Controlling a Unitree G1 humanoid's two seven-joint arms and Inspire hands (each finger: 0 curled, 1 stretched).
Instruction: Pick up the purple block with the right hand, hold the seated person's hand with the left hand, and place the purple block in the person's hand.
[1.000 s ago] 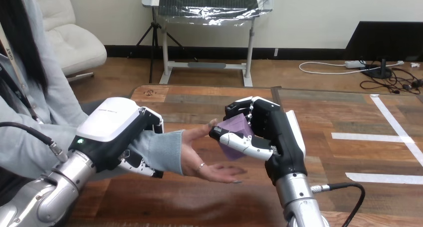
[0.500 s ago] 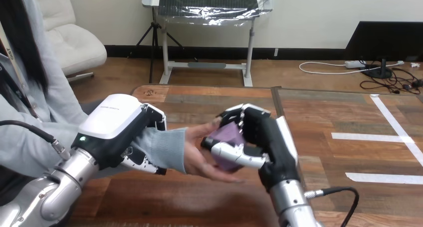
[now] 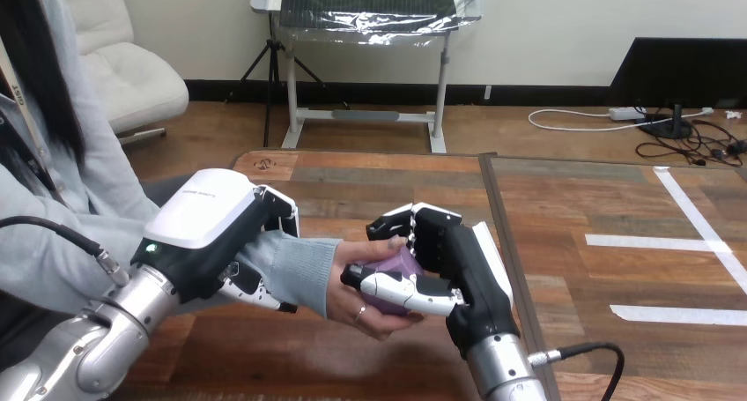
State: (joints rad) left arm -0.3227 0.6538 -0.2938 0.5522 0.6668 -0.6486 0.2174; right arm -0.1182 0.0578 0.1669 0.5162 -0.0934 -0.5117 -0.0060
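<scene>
The block is mostly hidden inside the right hand's curled thumb and fingers. The person's hand also cups the block, with fingers beneath it. The left hand hides part of the wrist. The bottom edge cuts both forearms.

Free passage: tabletop right side, bearing only flat white tape strips, and far edge. Obstructions, left-centre: left hand, person's hand, and right hand with purple block, closely clustered.
</scene>
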